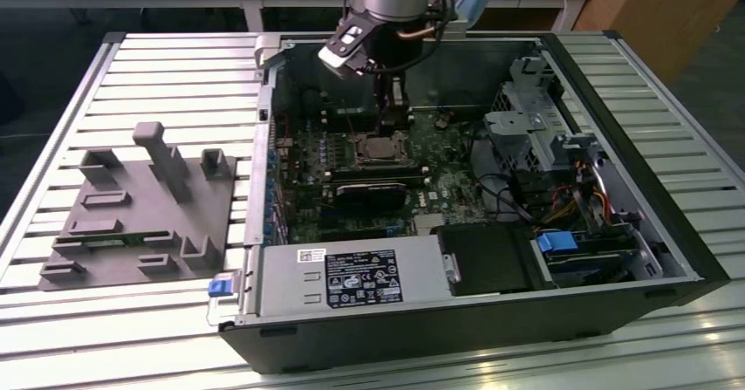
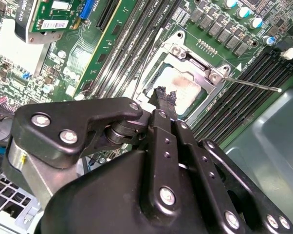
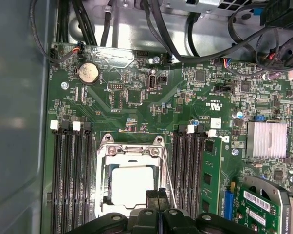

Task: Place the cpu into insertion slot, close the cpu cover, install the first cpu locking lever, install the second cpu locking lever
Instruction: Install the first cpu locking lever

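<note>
The cpu (image 3: 132, 185) lies in the insertion slot (image 3: 106, 191) on the green board, its dull silver top showing. The cpu cover (image 3: 132, 150) lies flat around it as a silvery frame. My gripper (image 3: 157, 196) is shut, fingertips together over the cpu's edge, beside a thin wire locking lever (image 3: 169, 170). In the second wrist view the gripper (image 2: 164, 96) hangs over the cpu (image 2: 183, 87), and a second lever (image 2: 253, 86) sticks out across the memory slots. In the exterior view the gripper (image 1: 393, 118) reaches down into the case just above the cpu (image 1: 375, 151).
Long black memory slots (image 3: 71, 180) flank the socket on both sides. A finned heatsink (image 3: 266, 140), an expansion card (image 3: 263, 207) and black cables (image 3: 185, 53) are nearby. Outside the open case (image 1: 652, 137), a grey fixture block (image 1: 146, 202) sits on the slatted table.
</note>
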